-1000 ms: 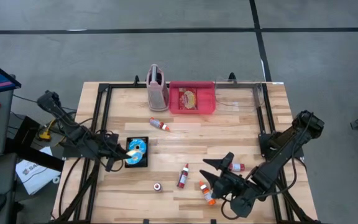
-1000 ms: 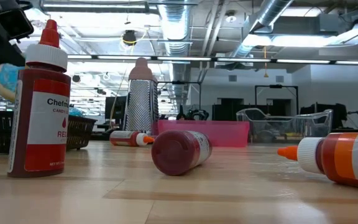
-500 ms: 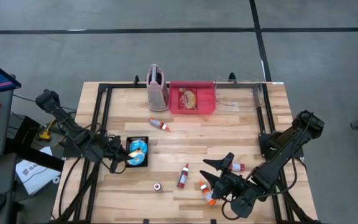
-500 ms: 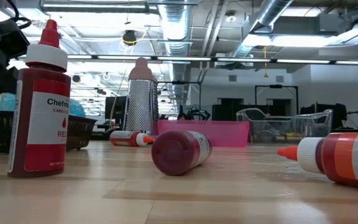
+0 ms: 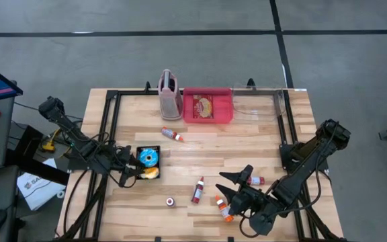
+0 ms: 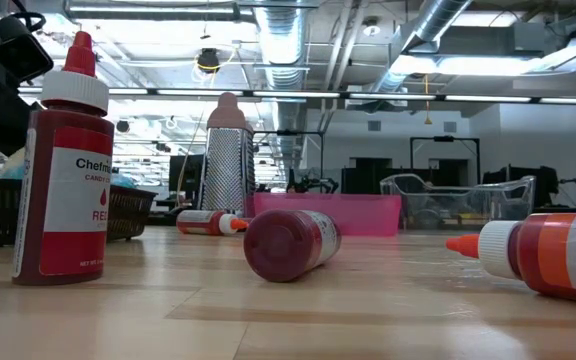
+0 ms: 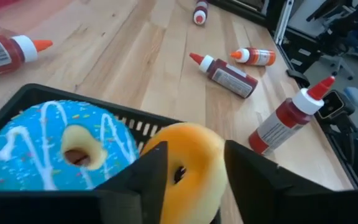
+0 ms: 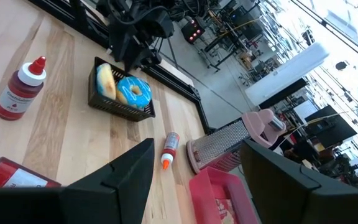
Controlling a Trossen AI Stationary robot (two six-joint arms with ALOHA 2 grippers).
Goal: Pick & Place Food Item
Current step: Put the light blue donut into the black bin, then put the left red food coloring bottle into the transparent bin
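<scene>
A black basket stands at the table's left with a blue iced donut and a yellow donut in it. In the left wrist view the blue donut lies inside the basket's rim. The yellow donut sits beside it at the rim. My left gripper reaches over the basket's near left corner, open, with one finger on each side of the yellow donut. My right gripper hovers open above the table's near right, holding nothing. My left gripper has its two fingers standing at either side of the yellow donut, coming from the table's left and slanting down. Their inner edges overlap the donut's sides in the wrist view, and I cannot tell whether they touch it.
A red bottle stands upright near the front edge. Several more bottles lie about. At the back stand a pink-handled grater, a pink tray and a clear bin.
My left gripper has sunk toward the basket. In the low view the blue donut, which showed well above the basket's rim, has come down to the rim. My right arm has kept still.
</scene>
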